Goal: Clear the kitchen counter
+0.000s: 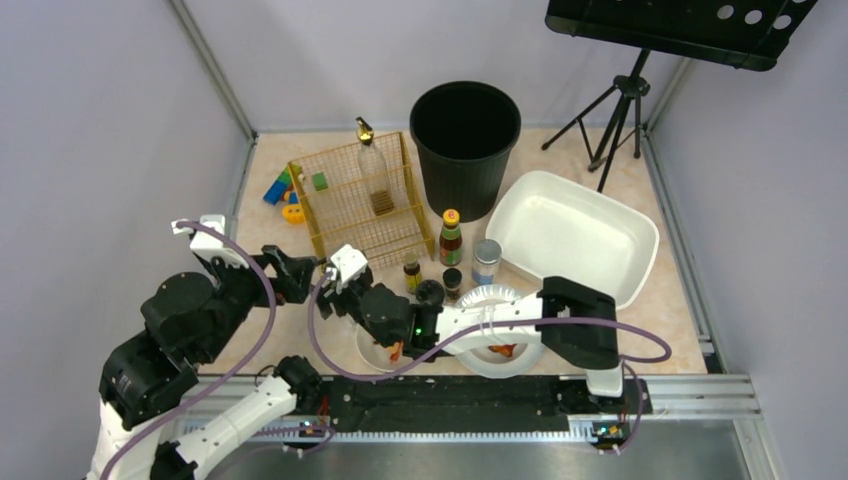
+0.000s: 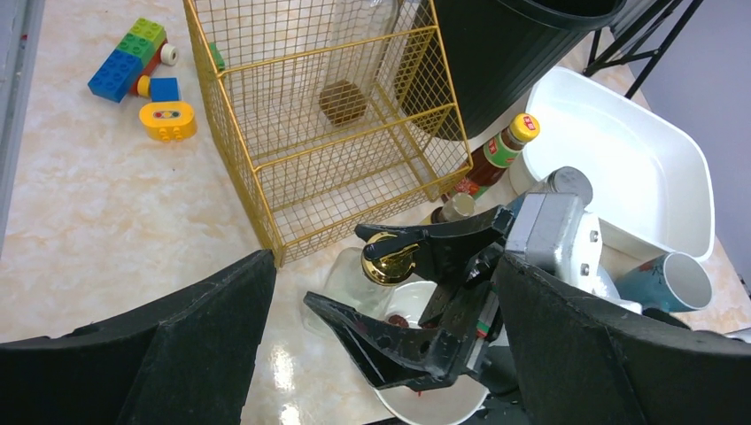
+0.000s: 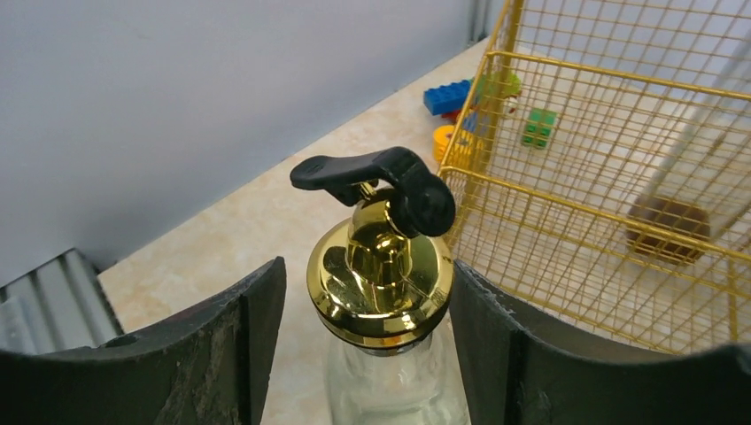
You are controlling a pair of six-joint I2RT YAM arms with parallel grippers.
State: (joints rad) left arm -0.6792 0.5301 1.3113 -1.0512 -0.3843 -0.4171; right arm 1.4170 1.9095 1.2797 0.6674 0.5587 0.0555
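Two arms on my feed: the left end effector [image 2: 383, 257] gapes wide, holding nothing. The right end effector [image 3: 365, 266] straddles a bottle [image 3: 390, 385] at its gold cap, not quite closed, near the front edge of the bench [image 1: 275, 150] beneath both.

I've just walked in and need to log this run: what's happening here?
The right hand reaches across the kitchen counter and straddles the gold cap of a glass bottle standing near the gold wire basket, not yet clamped. The left hand hovers open beside it, holding nothing. Jars, a plate and toy blocks sit on the counter.
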